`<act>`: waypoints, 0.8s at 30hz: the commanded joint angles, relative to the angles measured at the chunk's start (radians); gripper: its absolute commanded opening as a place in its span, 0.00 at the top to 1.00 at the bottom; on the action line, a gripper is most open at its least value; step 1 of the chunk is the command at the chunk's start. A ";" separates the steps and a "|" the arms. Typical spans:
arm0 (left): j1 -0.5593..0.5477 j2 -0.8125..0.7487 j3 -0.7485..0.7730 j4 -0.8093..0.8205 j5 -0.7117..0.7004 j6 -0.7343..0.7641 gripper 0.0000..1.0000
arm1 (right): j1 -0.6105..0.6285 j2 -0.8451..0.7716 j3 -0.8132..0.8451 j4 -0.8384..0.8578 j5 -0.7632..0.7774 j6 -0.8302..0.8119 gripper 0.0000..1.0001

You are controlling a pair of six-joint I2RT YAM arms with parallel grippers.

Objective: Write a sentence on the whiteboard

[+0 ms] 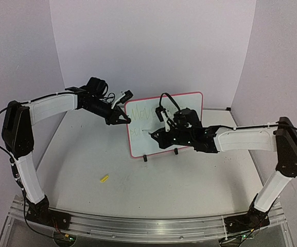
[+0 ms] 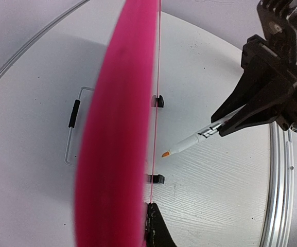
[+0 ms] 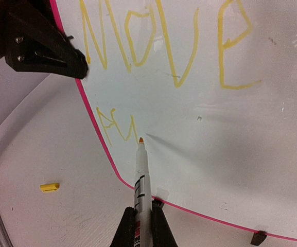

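Observation:
The whiteboard (image 1: pixel 193 105), pink-framed, stands upright on two black feet mid-table. The sentence (image 3: pixel 169 41) in yellow reads "MOVE" on the top line, with two more letters (image 3: pixel 116 126) below at the left. My left gripper (image 1: pixel 123 119) is shut on the board's left edge; in the left wrist view the pink frame (image 2: pixel 117 128) runs between its jaws (image 2: pixel 147 229). My right gripper (image 3: pixel 140 226) is shut on a white marker (image 3: pixel 140 175). Its orange tip (image 3: pixel 141 139) is just off the board, right of the lower letters. The marker (image 2: pixel 189 144) and right gripper (image 2: pixel 225 126) also show in the left wrist view.
A yellow marker cap (image 1: pixel 104 178) lies on the table in front of the board, left of centre; it also shows in the right wrist view (image 3: pixel 49 187). White backdrop walls enclose the table. A metal rail (image 1: pixel 148 224) runs along the near edge.

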State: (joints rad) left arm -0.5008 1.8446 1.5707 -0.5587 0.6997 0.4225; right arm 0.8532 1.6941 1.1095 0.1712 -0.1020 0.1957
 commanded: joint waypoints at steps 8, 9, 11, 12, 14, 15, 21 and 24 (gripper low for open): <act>-0.002 0.007 -0.011 -0.035 -0.124 0.078 1.00 | -0.002 -0.004 0.025 0.025 0.016 -0.016 1.00; -0.002 0.007 -0.011 -0.035 -0.125 0.079 1.00 | -0.002 0.001 0.028 0.025 0.019 -0.016 1.00; -0.002 0.007 -0.011 -0.035 -0.125 0.080 1.00 | -0.003 0.009 0.035 0.025 0.022 -0.017 1.00; -0.002 0.006 -0.011 -0.035 -0.126 0.080 1.00 | -0.003 0.015 0.040 0.025 0.021 -0.018 1.00; -0.002 0.007 -0.011 -0.035 -0.125 0.080 1.00 | -0.002 0.024 0.050 0.025 0.020 -0.018 1.00; -0.002 0.008 -0.011 -0.036 -0.126 0.080 1.00 | -0.003 0.029 0.054 0.025 0.019 -0.019 1.00; -0.002 0.008 -0.013 -0.035 -0.126 0.080 1.00 | -0.003 0.038 0.067 0.025 0.041 -0.022 1.00; -0.002 0.009 -0.013 -0.035 -0.127 0.080 1.00 | -0.003 0.030 0.060 0.025 0.082 -0.010 1.00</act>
State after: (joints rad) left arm -0.5014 1.8446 1.5707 -0.5587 0.6994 0.4225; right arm 0.8524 1.7233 1.1354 0.1765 -0.0855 0.1844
